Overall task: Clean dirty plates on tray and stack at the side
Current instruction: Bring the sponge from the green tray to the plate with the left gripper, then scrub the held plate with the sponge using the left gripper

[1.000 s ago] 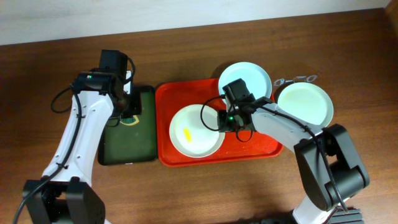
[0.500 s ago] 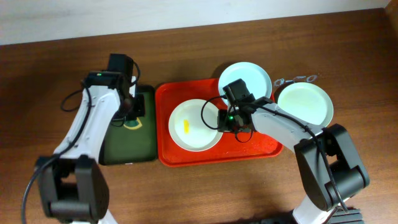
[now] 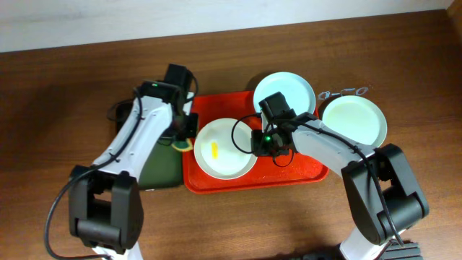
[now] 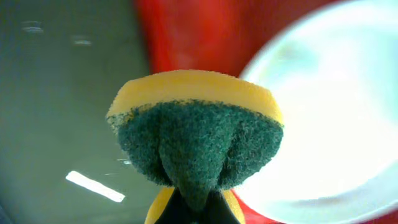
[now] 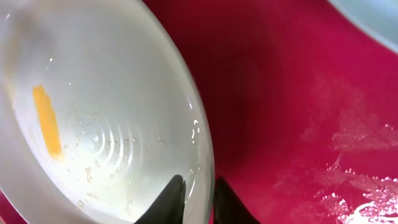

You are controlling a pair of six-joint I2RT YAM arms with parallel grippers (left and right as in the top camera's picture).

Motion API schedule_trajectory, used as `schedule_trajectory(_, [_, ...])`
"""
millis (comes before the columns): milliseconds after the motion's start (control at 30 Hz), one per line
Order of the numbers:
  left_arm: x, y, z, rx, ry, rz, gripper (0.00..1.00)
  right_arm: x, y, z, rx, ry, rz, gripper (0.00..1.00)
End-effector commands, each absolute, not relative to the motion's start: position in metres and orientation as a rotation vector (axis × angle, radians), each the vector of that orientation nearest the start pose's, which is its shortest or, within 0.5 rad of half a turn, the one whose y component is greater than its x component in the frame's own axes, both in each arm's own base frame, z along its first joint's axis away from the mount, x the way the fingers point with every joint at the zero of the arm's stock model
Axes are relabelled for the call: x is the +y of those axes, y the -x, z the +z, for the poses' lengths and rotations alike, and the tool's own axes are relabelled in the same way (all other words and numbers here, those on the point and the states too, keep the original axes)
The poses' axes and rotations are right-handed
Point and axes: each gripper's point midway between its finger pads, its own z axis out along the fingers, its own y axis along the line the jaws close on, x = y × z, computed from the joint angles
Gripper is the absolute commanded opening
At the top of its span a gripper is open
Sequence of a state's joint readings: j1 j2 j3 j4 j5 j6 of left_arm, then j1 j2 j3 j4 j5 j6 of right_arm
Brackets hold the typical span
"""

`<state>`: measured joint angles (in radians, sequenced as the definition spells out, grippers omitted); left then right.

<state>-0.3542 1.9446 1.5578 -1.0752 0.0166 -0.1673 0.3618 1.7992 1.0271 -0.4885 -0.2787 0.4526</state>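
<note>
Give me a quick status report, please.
Left end effector shut on sponge, at tray edge. Right end effector shut on plate rim. Nothing between sponge and plate.

Looks like a robotics lab: two white cabled arms (image 3: 123, 148) stand at the near edge of a brown wooden surface (image 3: 50, 94), with a plain pale wall (image 3: 86, 18) along its far edge.

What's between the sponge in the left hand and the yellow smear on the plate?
In the overhead view, only a strip of the red tray, then bare white plate, separates the sponge from the smear. Nothing else intervenes.
</note>
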Motion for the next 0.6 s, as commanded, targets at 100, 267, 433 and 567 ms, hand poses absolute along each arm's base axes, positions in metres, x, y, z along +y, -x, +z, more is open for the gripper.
schedule_trajectory(100, [-0.191, -0.355, 0.051, 3.088, -0.308, -0.238, 0.0, 0.171, -0.328, 0.009, 2.922, -0.06, 0.506, 0.04])
schedule_trajectory(267, [-0.198, -0.359, 0.021, 3.122, -0.253, -0.222, 0.0, 0.171, -0.328, 0.009, 2.923, -0.06, 0.506, 0.04])
schedule_trajectory(433, [-0.215, -0.345, -0.011, 3.199, -0.298, -0.271, 0.0, 0.171, -0.328, 0.009, 2.923, -0.06, 0.507, 0.04])
schedule_trajectory(567, [-0.242, -0.337, 0.0, 3.194, -0.353, -0.407, 0.0, 0.171, -0.329, 0.009, 2.92, -0.06, 0.508, 0.04])
